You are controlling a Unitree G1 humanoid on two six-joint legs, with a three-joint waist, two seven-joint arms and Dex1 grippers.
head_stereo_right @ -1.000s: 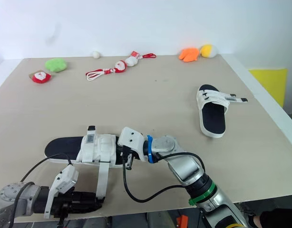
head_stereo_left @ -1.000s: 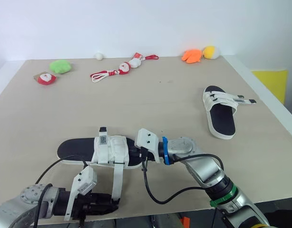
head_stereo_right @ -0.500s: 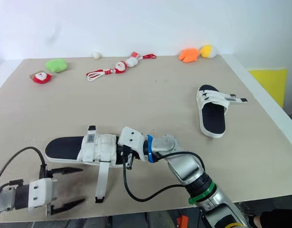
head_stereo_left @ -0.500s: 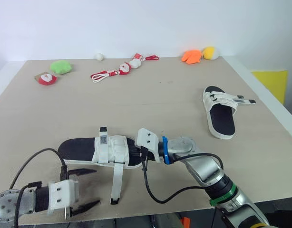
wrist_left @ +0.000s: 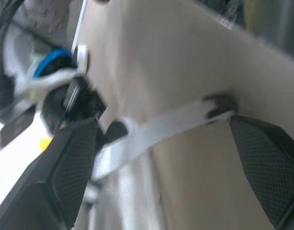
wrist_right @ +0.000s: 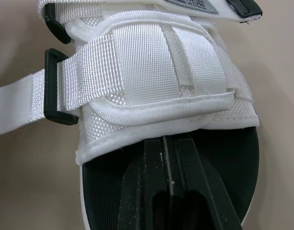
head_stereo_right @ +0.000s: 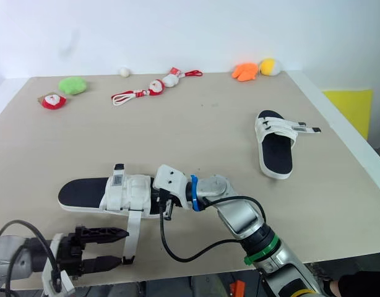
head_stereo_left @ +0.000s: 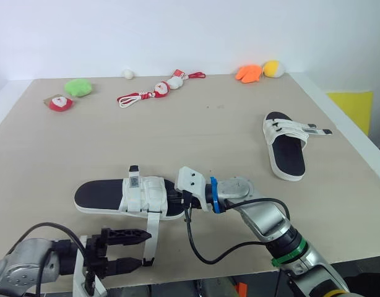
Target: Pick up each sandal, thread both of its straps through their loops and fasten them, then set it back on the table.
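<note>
White strap (head_stereo_left: pixel 151 238) lies inside our spread-apart left gripper (head_stereo_left: pixel 133 249). Our right gripper (wrist_right: pixel 168 141), pressed together, pins the sandal (head_stereo_left: pixel 106 196) under it on the tabletop (head_stereo_left: pixel 196 130). Next we should pinch the strap, fold it back and fasten it.

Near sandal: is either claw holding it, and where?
Left claw, open, straddles the loose white webbing strap, holding nothing. Right claw, shut, lies under the black-soled white sandal's upper; grip unclear.
</note>
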